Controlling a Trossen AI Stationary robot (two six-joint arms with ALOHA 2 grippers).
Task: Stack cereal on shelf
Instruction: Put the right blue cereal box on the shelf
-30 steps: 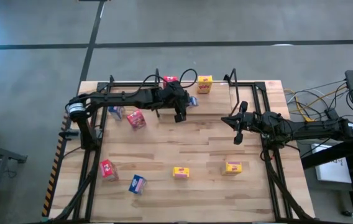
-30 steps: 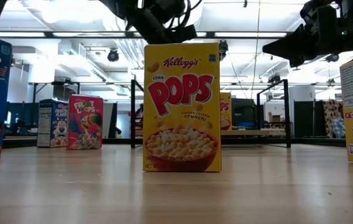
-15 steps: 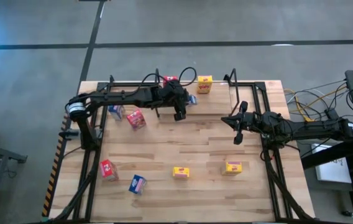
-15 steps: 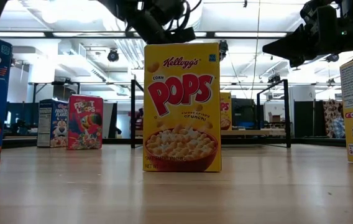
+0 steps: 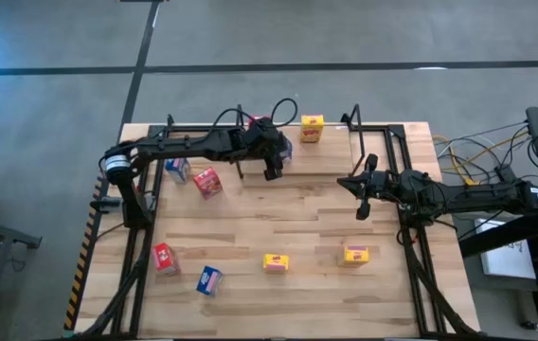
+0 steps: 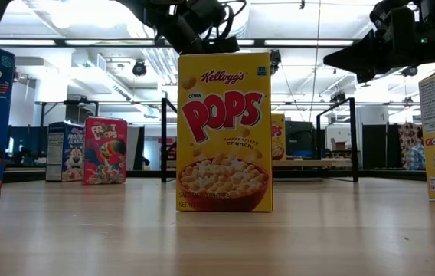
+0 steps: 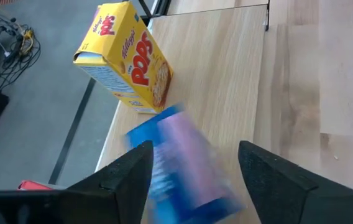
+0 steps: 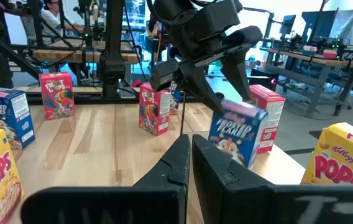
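Two arms showed from above: the left gripper [image 5: 274, 163] had crept toward the tabletop's far edge since a second before, while the right gripper [image 5: 361, 199] waited closed. Its wrist view showed fingers spread around a tilted blue box [image 7: 186, 165] beside the yellow box [image 7: 127, 59]; a bump could topple it.

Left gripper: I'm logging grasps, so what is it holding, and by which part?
The left gripper holds nothing: its open fingers straddle the top of a blue cereal box without visibly clamping it. The right gripper, shut, holds nothing either.
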